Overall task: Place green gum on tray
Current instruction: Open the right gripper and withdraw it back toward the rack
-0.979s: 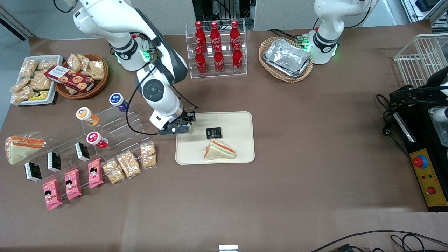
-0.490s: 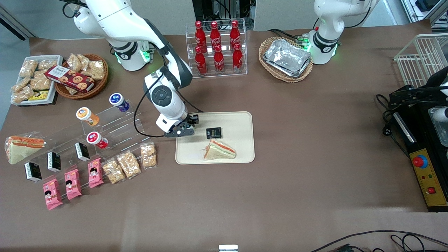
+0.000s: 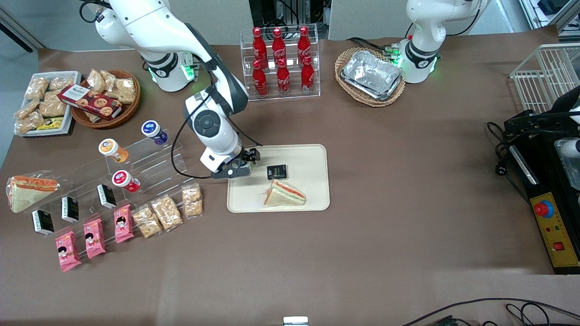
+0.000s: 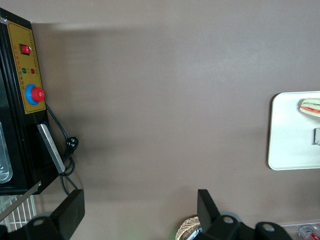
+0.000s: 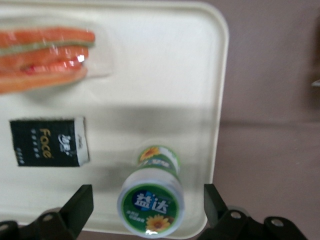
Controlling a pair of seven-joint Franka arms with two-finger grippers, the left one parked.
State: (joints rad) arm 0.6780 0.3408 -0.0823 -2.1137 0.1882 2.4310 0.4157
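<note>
The tray [image 3: 308, 199] lies on the brown table [image 3: 408, 226], and everything here is placed from it. The green gum [image 5: 154, 196] stands upright on the tray, close inside the rim at the working arm's end, near the corner farther from the front camera. In the wrist view its green-rimmed lid faces the camera and its yellow-green body reaches down to the tray surface; from the front the bottle is hidden under the arm. The gripper [image 5: 148, 207] hangs directly above the bottle, over that same edge of the tray. Its jaws are spread wide, one finger [image 5: 80, 204] on each side of the gum with clear space between each finger and the bottle, so nothing is held. It looks as if the bottle rests freely on the tray, though its base is not plainly visible.

Also on the tray, a small black packet [image 3: 277, 172] lies flat just beside the gum, toward the parked arm's end. A wrapped triangular sandwich [image 3: 284, 194] lies on the tray nearer the front camera than the packet. Off the tray, toward the working arm's end of the table, a clear stepped stand [image 3: 149, 160] carries the orange-lidded bottle [image 3: 112, 150] and the blue-lidded bottle [image 3: 153, 131].
</note>
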